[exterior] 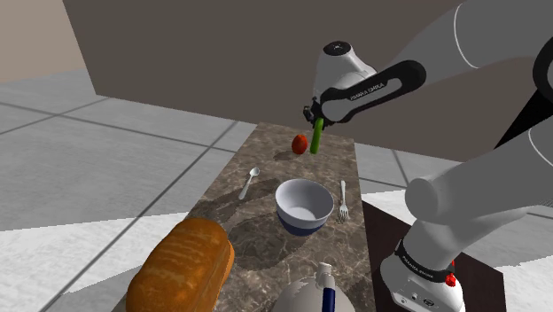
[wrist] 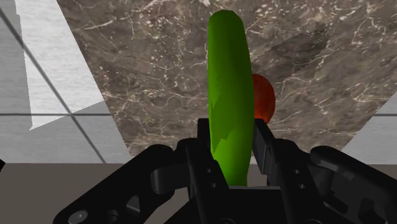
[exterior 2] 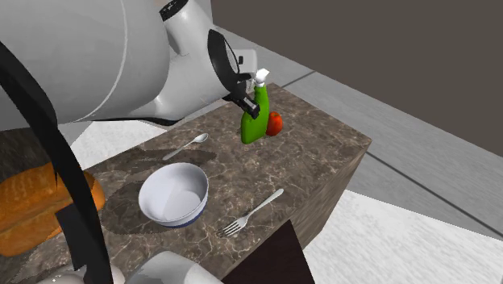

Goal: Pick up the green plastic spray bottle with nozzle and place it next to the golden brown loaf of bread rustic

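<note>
My black gripper (exterior: 312,120) is shut on the green spray bottle (exterior: 315,137), which hangs above the far end of the marble table. In the second exterior view the green spray bottle (exterior 2: 255,119) shows its white nozzle at the top, with the gripper (exterior 2: 245,103) clasping its upper part. The wrist view has the green spray bottle (wrist: 230,95) squeezed between both fingers (wrist: 202,143). The golden brown loaf of bread (exterior: 182,266) lies at the table's near end, at the shoulder view's lower left; the loaf of bread (exterior 2: 32,206) is clear of the arm there.
A red tomato-like fruit (exterior: 300,143) rests under and beside the bottle. A white bowl (exterior: 304,205) stands mid-table, a spoon (exterior: 249,183) on one side and a fork (exterior: 343,201) on the other. A white jug-like object (exterior: 316,292) is at the near edge. The table's edges (exterior 2: 355,153) drop to floor.
</note>
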Robot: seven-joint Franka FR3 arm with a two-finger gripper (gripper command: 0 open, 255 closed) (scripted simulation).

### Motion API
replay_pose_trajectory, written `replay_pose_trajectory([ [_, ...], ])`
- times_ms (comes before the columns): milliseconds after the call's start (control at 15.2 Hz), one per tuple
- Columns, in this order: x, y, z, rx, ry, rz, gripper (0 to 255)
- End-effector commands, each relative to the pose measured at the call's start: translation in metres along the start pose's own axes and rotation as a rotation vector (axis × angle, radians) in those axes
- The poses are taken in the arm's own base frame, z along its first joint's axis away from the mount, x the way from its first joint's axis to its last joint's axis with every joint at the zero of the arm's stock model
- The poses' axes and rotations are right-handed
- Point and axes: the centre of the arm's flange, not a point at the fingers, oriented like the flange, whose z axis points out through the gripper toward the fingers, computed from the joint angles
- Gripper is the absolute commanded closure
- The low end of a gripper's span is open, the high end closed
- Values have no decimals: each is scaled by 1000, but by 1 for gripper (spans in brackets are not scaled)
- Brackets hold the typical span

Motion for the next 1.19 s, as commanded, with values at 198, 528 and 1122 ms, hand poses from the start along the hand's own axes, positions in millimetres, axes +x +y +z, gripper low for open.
replay_pose_trajectory([
  [198, 12, 0, -23, 0, 0, 0, 255],
  [528, 25, -1, -46, 0, 0, 0, 255],
  [1122, 49, -1, -87, 0, 0, 0, 255],
])
